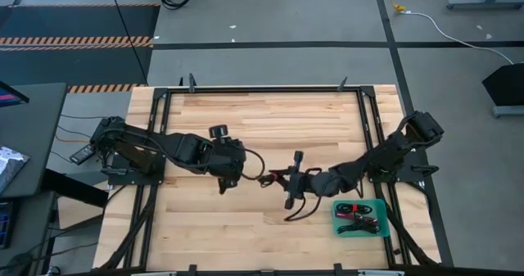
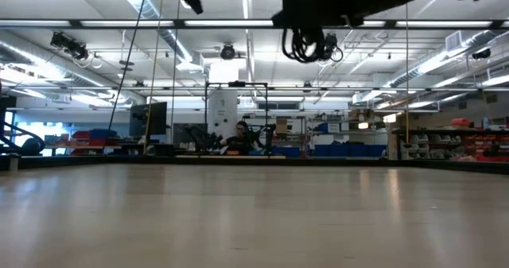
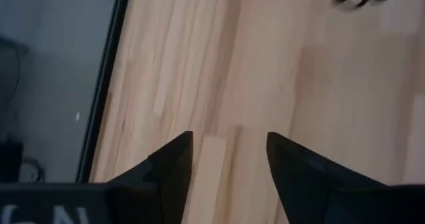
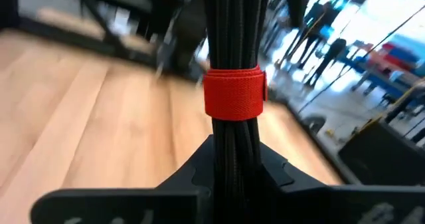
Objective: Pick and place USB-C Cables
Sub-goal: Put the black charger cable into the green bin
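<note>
right wrist view: right gripper clamped on red-tied usb-c cable; left gripper apart.

Lighting: even and bright from overhead; ceiling strip lights in the low view glare white.
Shadows: soft and faint on the bench in the high view; arms cast only weak dark patches.
Low view: bench surface carries a pale sheen, and the arms overhead are dark silhouettes against the lit room.
Left wrist view: soft throughout; wood grain smeared, pincer fingers unsharp.
Right wrist view: red tie sharp; background streaked by blur, windows beyond blown out.
</note>
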